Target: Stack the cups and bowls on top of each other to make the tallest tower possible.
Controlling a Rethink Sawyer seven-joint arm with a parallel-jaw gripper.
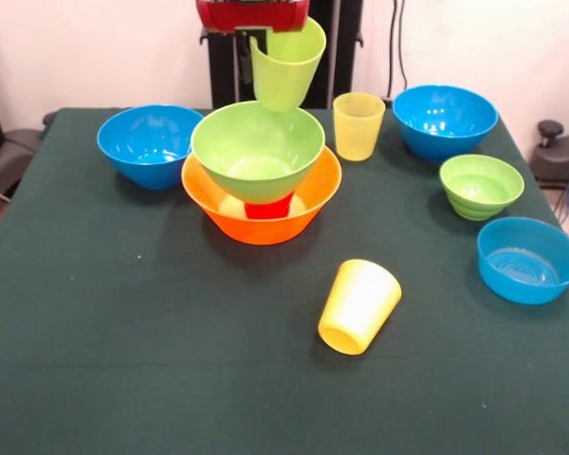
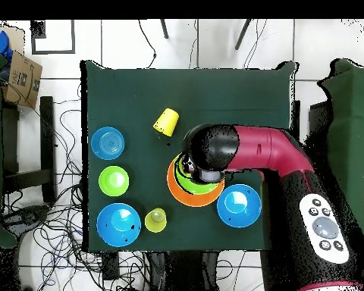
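Observation:
My gripper (image 1: 258, 36) hangs at the top edge of the front view. It is shut on the rim of the lime green cup (image 1: 286, 64), which tilts just above the tower. The tower is the large orange bowl (image 1: 261, 210) with a red cup (image 1: 268, 208) inside it and the large lime green bowl (image 1: 257, 150) resting on the red cup. In the overhead view the arm (image 2: 246, 151) covers the tower, and only the orange and lime green bowls' rims show. The bright yellow cup (image 1: 359, 305) lies on its side in front of the tower.
Two medium blue bowls (image 1: 150, 142) (image 1: 445, 118) stand on either side near the table's far edge. The pale yellow cup (image 1: 358, 125) stands upright between the tower and the right blue bowl. The small green bowl (image 1: 481, 185) and the small shallow blue bowl (image 1: 529, 258) sit at the right.

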